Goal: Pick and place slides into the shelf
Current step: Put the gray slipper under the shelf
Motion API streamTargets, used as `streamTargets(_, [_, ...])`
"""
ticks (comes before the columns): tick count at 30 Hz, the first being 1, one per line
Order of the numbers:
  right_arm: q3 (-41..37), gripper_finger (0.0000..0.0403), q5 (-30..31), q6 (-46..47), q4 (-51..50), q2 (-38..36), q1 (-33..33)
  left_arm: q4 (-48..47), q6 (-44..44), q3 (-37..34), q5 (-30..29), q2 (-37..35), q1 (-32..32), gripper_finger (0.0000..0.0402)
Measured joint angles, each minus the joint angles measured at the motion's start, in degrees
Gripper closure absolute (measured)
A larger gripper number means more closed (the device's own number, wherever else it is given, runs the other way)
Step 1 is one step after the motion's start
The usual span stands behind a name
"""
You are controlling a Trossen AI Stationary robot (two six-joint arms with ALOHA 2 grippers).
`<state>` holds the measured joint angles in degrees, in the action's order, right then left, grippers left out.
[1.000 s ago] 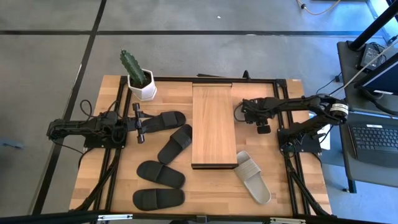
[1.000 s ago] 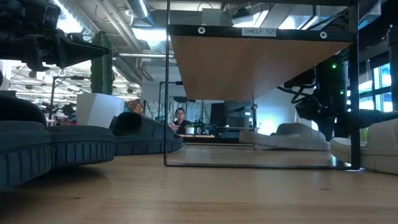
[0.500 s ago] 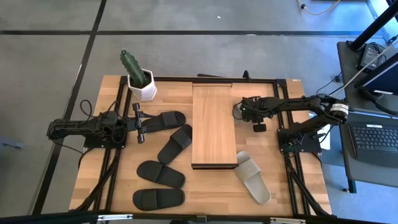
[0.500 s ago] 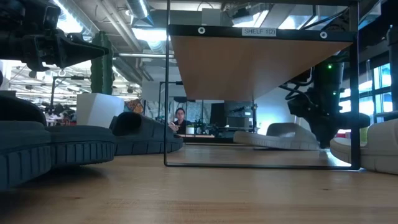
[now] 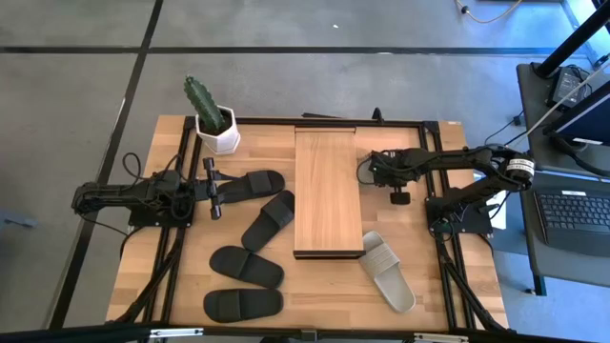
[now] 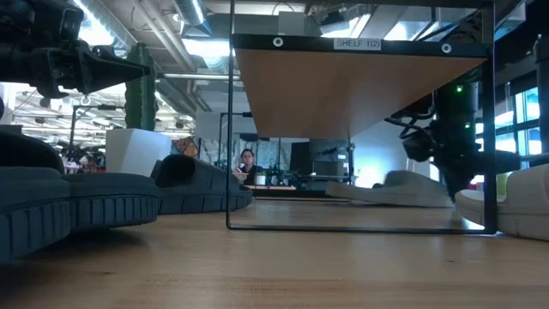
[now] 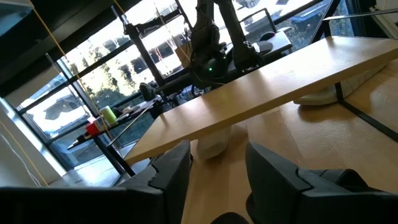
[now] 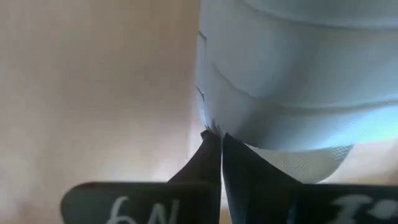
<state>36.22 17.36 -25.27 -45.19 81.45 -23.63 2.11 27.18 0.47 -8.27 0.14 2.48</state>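
Observation:
The shelf point(image 5: 329, 191) stands mid-table with its plank top bare. Several black slides point(image 5: 269, 219) lie flat to its left. One beige slide point(image 5: 388, 270) lies by its near right corner. A second beige slide point(image 8: 298, 93) lies right of the shelf under my right arm, which hides it from above; it shows in the low view point(image 6: 403, 184). My right gripper point(image 8: 216, 143) points steeply down at it, shut. My left gripper point(image 5: 212, 188) waits level and open at the table's left, beside a black slide point(image 5: 250, 184). My right gripper comes from above, pointing steeply down, and its shut fingertips point(image 8: 211, 140) meet at the edge of the beige slide's strap point(image 8: 208, 121). No rubber shows between the two fingers; whether they have caught the edge I cannot tell. The slide lies on the table.
A potted cactus point(image 5: 215, 129) stands at the far left, beside the shelf's far end. Dark frame rails point(image 5: 448, 276) run along the table's edges. A laptop point(image 5: 572, 214) sits on a stand off the table's right side.
My right gripper has shut from part open, staying right of the shelf above the beige slide. My left arm has kept still.

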Motion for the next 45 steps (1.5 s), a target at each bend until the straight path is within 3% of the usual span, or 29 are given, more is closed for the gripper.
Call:
streamTargets(6, [1.9,0.0401,-1.2,1.3,-2.3,0.1,4.9,0.0,0.0,0.0,0.0,0.0,0.0,0.0254])
streamTargets(10, [3.5,0.0401,-5.6,4.7,-3.1,0.1,9.4,0.0,0.2,0.0,0.0,0.0,0.0,0.0254])
streamTargets(26, [4.1,0.0403,-7.1,8.8,-2.5,0.1,23.2,0.1,0.0,0.0,0.0,0.0,0.0,0.0254])
streamTargets(41, [4.1,0.0358,-7.3,8.6,-1.8,0.0,28.1,0.1,0.3,0.0,0.0,0.0,0.0,0.0254])
streamTargets(45, [4.2,0.0344,-9.8,8.4,-1.8,0.0,28.4,0.1,0.3,0.0,0.0,0.0,0.0,0.0254])
